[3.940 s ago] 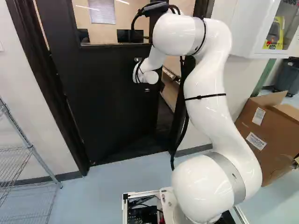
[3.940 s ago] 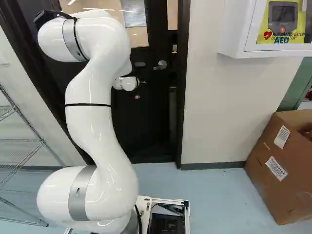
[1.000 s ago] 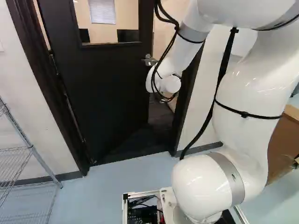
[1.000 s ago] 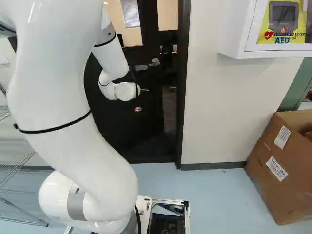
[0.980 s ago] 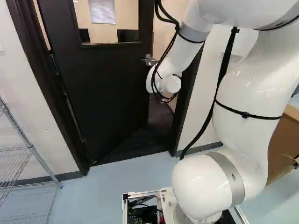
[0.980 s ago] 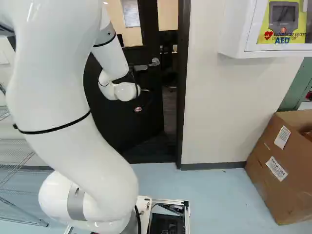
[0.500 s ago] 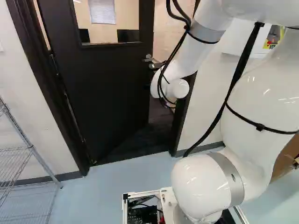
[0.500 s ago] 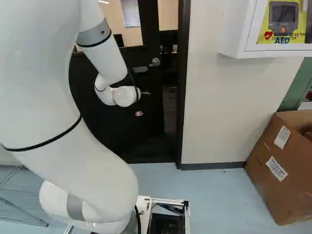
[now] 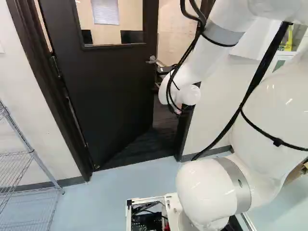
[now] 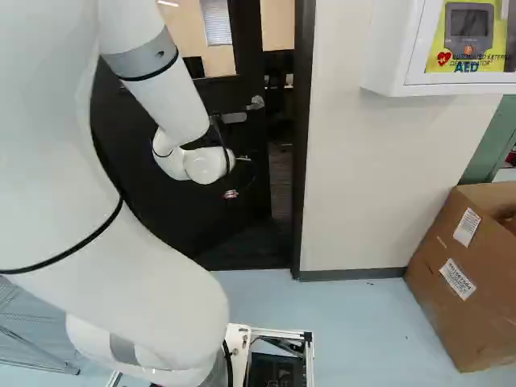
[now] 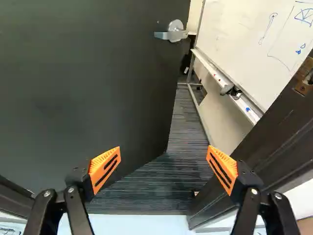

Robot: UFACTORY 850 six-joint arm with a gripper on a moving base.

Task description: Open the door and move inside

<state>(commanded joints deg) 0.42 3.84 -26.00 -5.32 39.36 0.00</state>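
A white arm's black gripper (image 10: 231, 193) hangs at a doorway, its orange-padded fingers (image 11: 104, 169) spread wide. The dark windowed door (image 9: 106, 96) stands partly open into the next room, ahead of the fingers, its silver lever handle (image 11: 171, 34) well beyond them near the free edge. A whiteboard (image 11: 244, 39) and striped carpet (image 11: 156, 181) show past that edge.

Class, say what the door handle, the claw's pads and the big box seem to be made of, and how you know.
Door handle: metal, probably satin-finished, from its silvery sheen.
Orange pads: matt, perhaps plastic or rubber; the ridged, slotted surface leaves that open.
Big box: cardboard, judging by its dull brown sides.
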